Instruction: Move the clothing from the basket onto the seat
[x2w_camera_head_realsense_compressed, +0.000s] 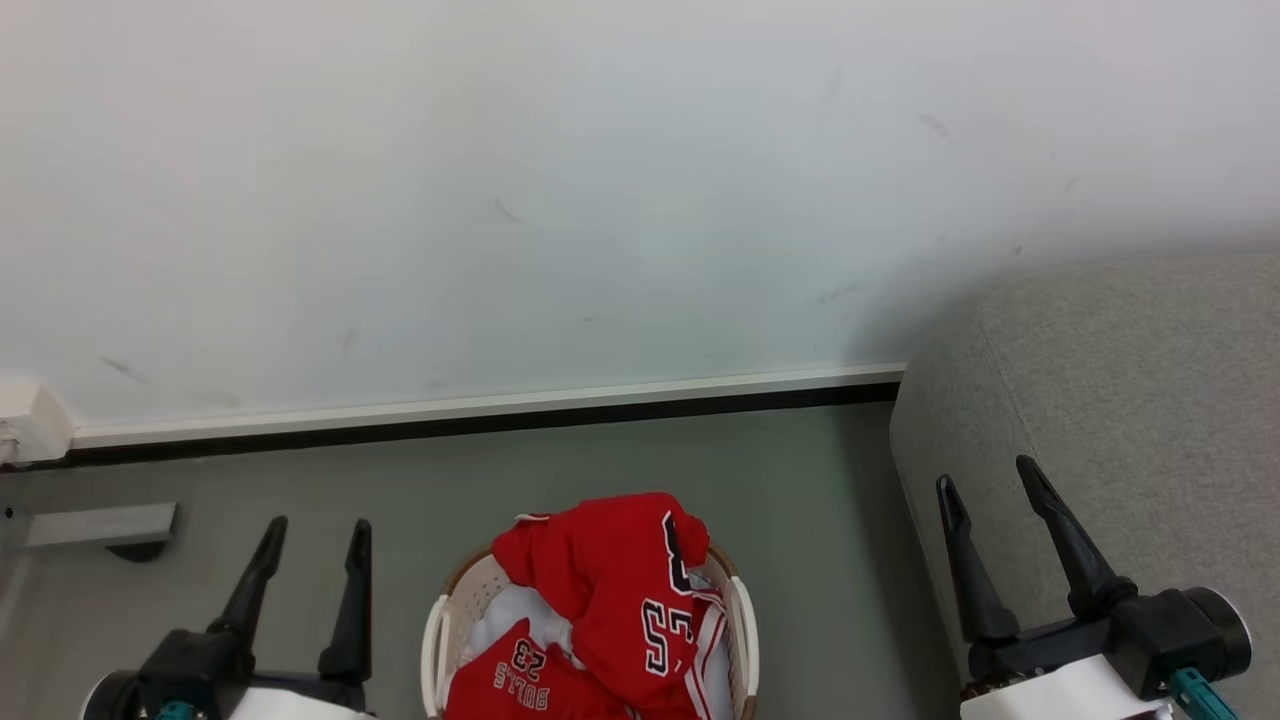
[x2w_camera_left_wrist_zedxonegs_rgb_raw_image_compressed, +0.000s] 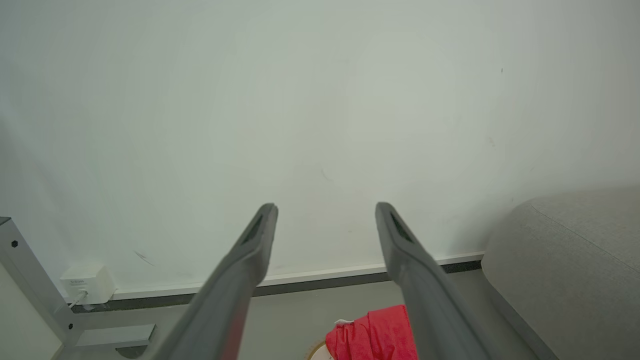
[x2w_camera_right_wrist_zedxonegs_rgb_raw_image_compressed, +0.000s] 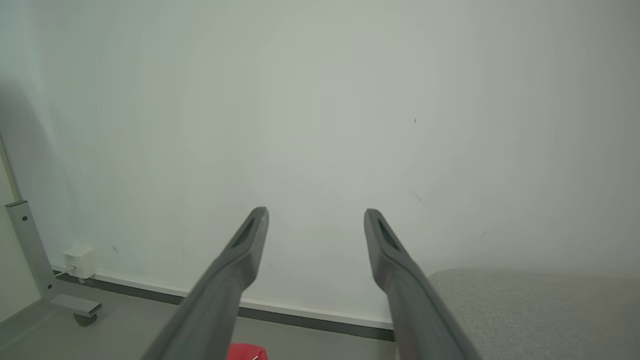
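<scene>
Your left gripper (x2w_camera_head_realsense_compressed: 320, 522) and right gripper (x2w_camera_head_realsense_compressed: 984, 470) both stand spread and empty. The clothing (x2w_camera_head_realsense_compressed: 610, 590) is heaped in the basket (x2w_camera_head_realsense_compressed: 432, 640), between the two sets of jaws and below both. The seat (x2w_camera_head_realsense_compressed: 1130, 400) sits just beyond the right jaws. Mind the heap (it looks tangled): a shallow pinch could drag a second garment over the rim, or snag the pale lining (x2w_camera_head_realsense_compressed: 505, 612).

We see the clothing (x2w_camera_head_realsense_compressed: 600, 590) heaped in the basket (x2w_camera_head_realsense_compressed: 433, 640) on the floor (x2w_camera_head_realsense_compressed: 810, 490), the seat (x2w_camera_head_realsense_compressed: 1120, 400) to its right, the wall (x2w_camera_head_realsense_compressed: 600, 200) behind.
</scene>
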